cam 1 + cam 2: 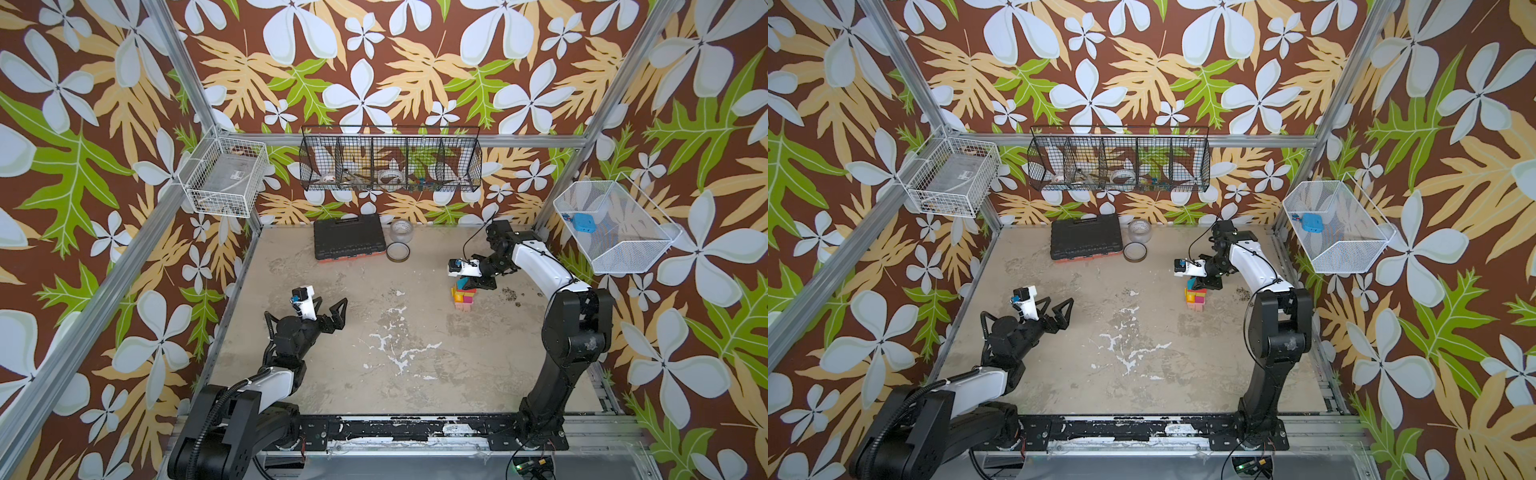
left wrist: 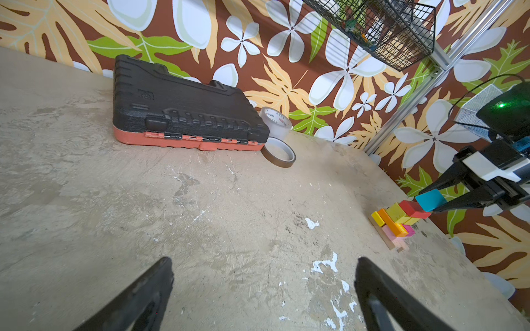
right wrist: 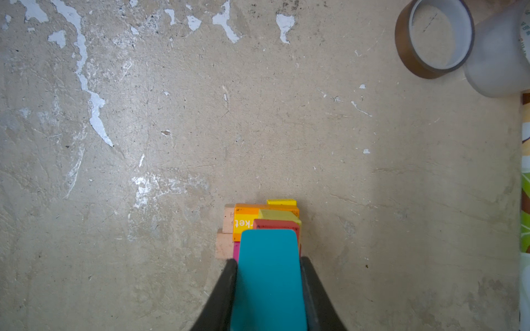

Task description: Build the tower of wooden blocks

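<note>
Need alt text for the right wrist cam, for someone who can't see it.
The right claw grips a teal block over the wood block tower of red, yellow, orange, magenta and pink pieces. A brown tape ring and a clear tape roll sit farther off on the scuffed beige table.

bright even light, wrist views w/ edge distortion

Wood block tower [image 2: 397, 222]: pink base, then magenta, orange with white lettering, yellow, red. Teal block [image 3: 269, 275]: plain teal, no pattern. Tool case [image 2: 183, 114]: black lid, orange-red base. Brown tape roll [image 2: 278, 152]: translucent brown. Frosted tape roll [image 2: 275, 121]: cloudy clear. Table [image 1: 374, 332]: mottled beige, white chipped patches. Walls [image 1: 374, 62]: brown, with white flowers, tan and green leaves. Black basket [image 1: 390, 137]: 1. White baskets [image 1: 216, 208]: 2.
</note>
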`<state>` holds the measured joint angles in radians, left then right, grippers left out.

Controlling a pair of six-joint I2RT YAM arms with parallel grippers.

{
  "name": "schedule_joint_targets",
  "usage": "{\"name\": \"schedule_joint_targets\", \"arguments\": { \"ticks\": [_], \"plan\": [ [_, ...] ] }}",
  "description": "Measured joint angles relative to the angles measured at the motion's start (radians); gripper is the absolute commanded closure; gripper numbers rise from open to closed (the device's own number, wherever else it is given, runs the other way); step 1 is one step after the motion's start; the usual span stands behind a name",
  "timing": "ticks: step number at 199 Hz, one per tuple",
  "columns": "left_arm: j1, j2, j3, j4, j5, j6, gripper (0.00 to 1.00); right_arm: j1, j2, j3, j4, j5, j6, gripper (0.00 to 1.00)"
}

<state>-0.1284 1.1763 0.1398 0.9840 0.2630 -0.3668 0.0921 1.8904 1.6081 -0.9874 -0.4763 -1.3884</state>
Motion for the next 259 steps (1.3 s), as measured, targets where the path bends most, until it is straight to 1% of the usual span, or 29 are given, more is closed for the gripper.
{"name": "schedule_joint_targets", "arguments": {
  "ticks": [38,69,160,180,221,244,259],
  "plan": [
    [0.000,0.008,0.006,0.000,0.004,0.003,0.00,-0.002,0.008,0.000,0.000,-0.017,0.001,0.97],
    [0.000,0.008,0.007,0.000,0.007,0.003,0.00,-0.008,0.008,-0.002,0.000,-0.021,0.001,0.91],
    [0.000,0.010,0.010,0.000,0.008,0.003,0.00,-0.007,0.012,-0.013,0.002,-0.019,0.016,0.86],
    [0.000,0.010,0.011,0.000,0.010,0.003,0.00,-0.006,0.019,-0.011,0.003,-0.017,0.016,0.81],
    [0.000,0.014,0.011,0.000,0.011,0.003,0.00,-0.007,0.030,-0.011,0.005,0.001,0.020,0.73],
    [0.000,0.014,0.011,-0.001,0.013,0.003,0.00,-0.007,0.034,-0.011,0.008,0.004,0.023,0.73],
    [0.000,0.014,0.011,-0.001,0.014,0.003,0.00,-0.007,0.034,-0.011,0.008,0.005,0.026,0.70]
  ]
}}
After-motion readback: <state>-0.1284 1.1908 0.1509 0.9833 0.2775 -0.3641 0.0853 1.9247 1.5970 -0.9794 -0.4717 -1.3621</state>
